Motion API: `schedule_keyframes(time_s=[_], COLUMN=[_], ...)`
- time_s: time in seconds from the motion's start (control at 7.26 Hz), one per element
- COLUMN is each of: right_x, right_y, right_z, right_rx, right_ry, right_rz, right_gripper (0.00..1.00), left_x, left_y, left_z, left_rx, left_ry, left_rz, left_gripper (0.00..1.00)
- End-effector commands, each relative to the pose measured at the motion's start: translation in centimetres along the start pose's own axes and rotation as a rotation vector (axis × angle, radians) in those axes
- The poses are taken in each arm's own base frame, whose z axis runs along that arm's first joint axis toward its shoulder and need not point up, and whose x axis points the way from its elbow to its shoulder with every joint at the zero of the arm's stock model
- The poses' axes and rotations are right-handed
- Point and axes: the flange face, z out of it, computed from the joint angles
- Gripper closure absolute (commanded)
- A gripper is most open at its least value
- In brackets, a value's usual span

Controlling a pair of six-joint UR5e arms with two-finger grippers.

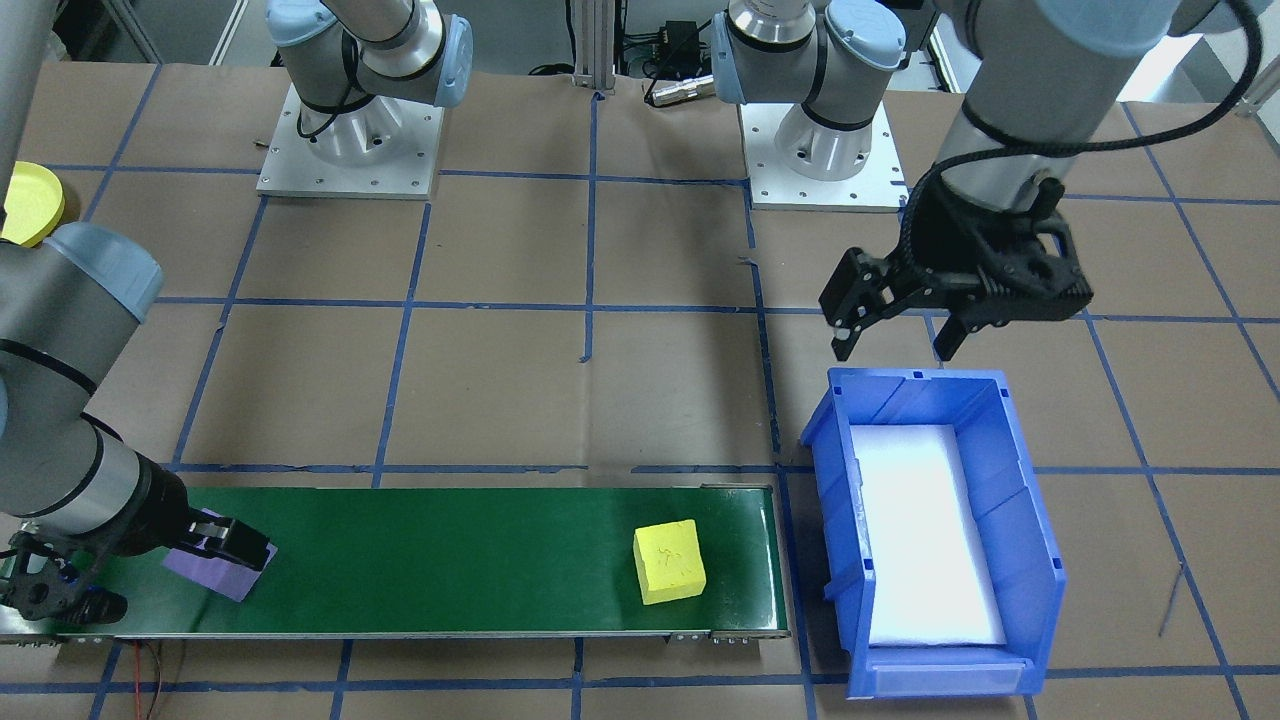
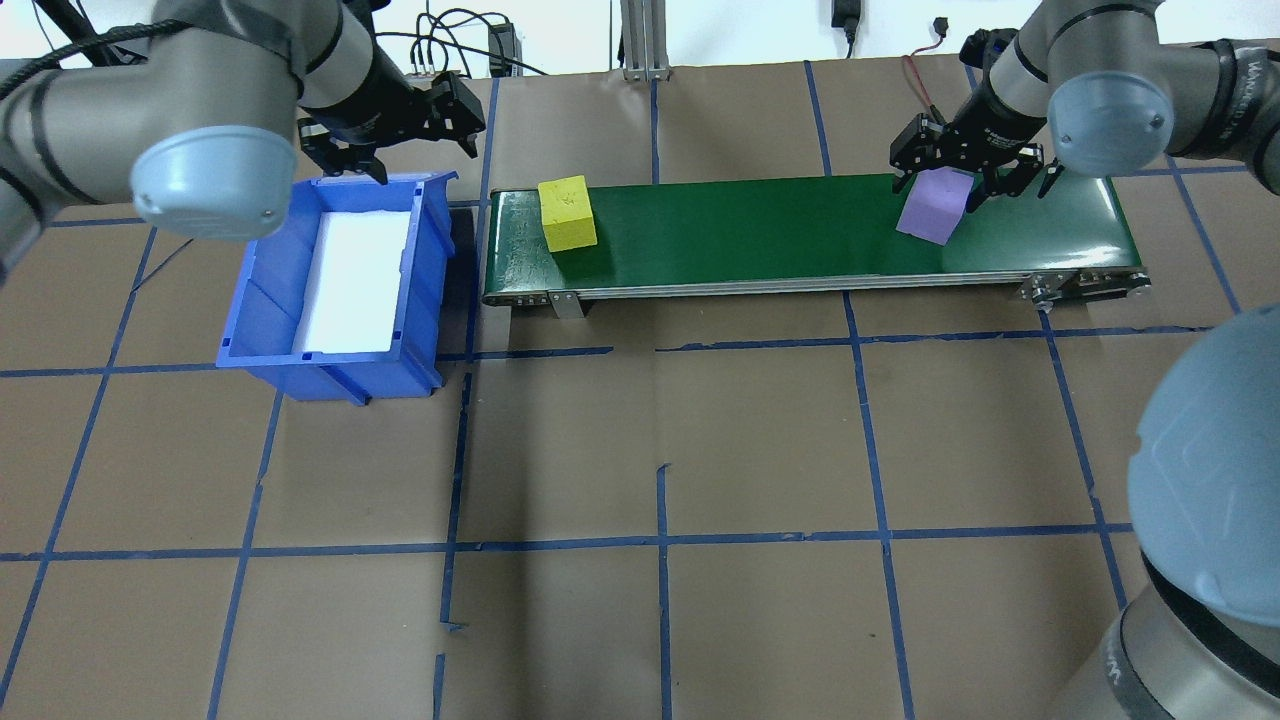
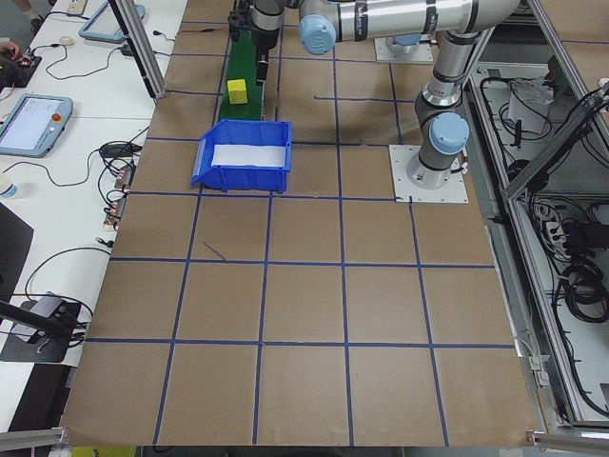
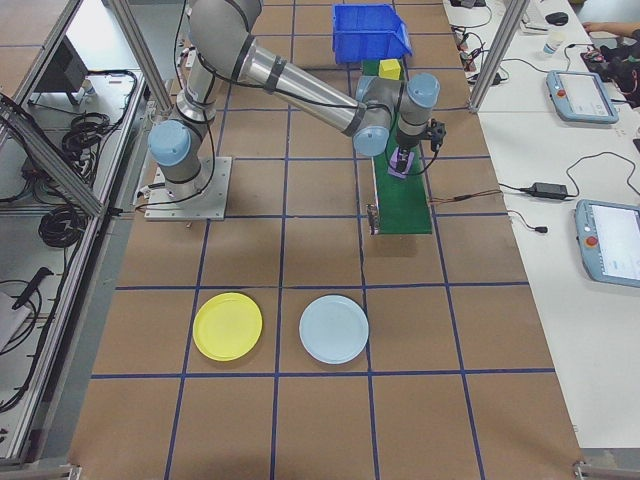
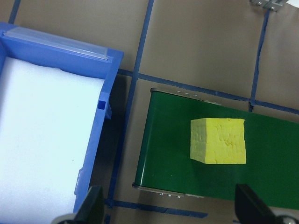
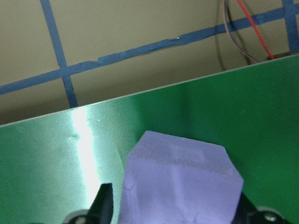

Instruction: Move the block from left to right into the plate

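A purple block (image 2: 933, 212) sits tilted at the right end of the green conveyor belt (image 2: 760, 230), and my right gripper (image 2: 946, 186) is shut on it. In the right wrist view the purple block (image 6: 180, 182) fills the gap between the fingers. A yellow block (image 2: 567, 212) rests on the belt's left end, also seen from the left wrist as the yellow block (image 5: 218, 141). My left gripper (image 1: 895, 348) hangs open and empty over the far rim of the blue bin (image 1: 1030, 520). The yellow plate (image 4: 228, 326) lies on the table well to the robot's right.
A pale blue plate (image 4: 334, 328) lies beside the yellow one. The blue bin (image 2: 250, 330) holds white foam and stands at the belt's left end. Red and black wires (image 6: 252, 32) run past the belt's right end. Operator tables with tablets line the far side.
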Motion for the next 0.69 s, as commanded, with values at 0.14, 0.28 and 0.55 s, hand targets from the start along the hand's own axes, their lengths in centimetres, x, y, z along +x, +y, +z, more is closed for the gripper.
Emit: schedule_keyframes(time_s=[0.14,0.28,0.55], right_x=[1.4,1.4,3.3], right_y=[-0.1,-0.3,-0.2], right_z=[-0.3,-1.3,-3.2], right_rx=[0.016,0.028,0.048], right_ry=[0.086,0.091,0.112], right_rz=[-0.001,-0.008,-0.035], right_gripper=[0.75,0.76,0.75], left_x=[-2.3,-2.2,-2.2], left_y=[3.3,3.4,3.3], left_z=[-2.5,-2.3,-2.7], left_rx=[-0.14,-0.143,-0.138], left_ry=[-0.029,-0.029,-0.043], left_rz=[0.012,0.01,0.015], left_gripper=[0.0,0.0,0.0])
